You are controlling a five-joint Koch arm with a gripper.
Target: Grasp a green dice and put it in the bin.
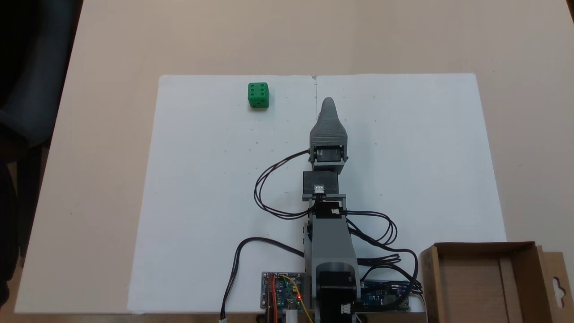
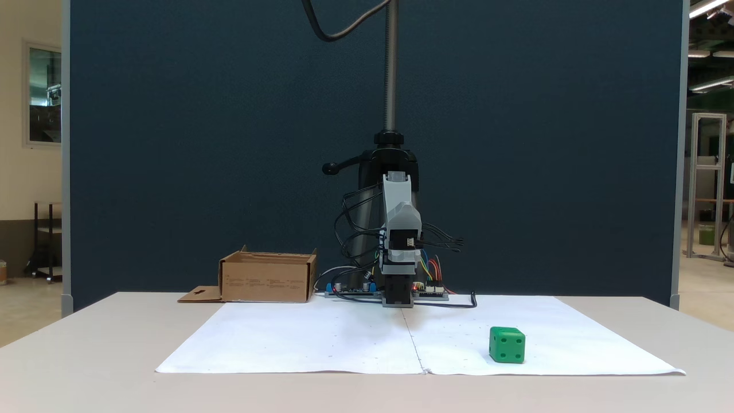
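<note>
In a fixed view, the green dice (image 1: 258,95) was seen on the white paper (image 1: 202,179), well left of the gripper (image 1: 328,102); whether its jaws were parted could not be told. The bin (image 1: 480,278) was placed at far right.

My arm (image 1: 329,233) sits folded low at the near middle edge of the table, forearm reaching straight out toward the far edge. The gripper (image 1: 328,102) points along that same line, its tip hanging well above the surface and holding nothing. From above I see one tapered jaw stacked over the other, so I can't judge the gap.
</note>
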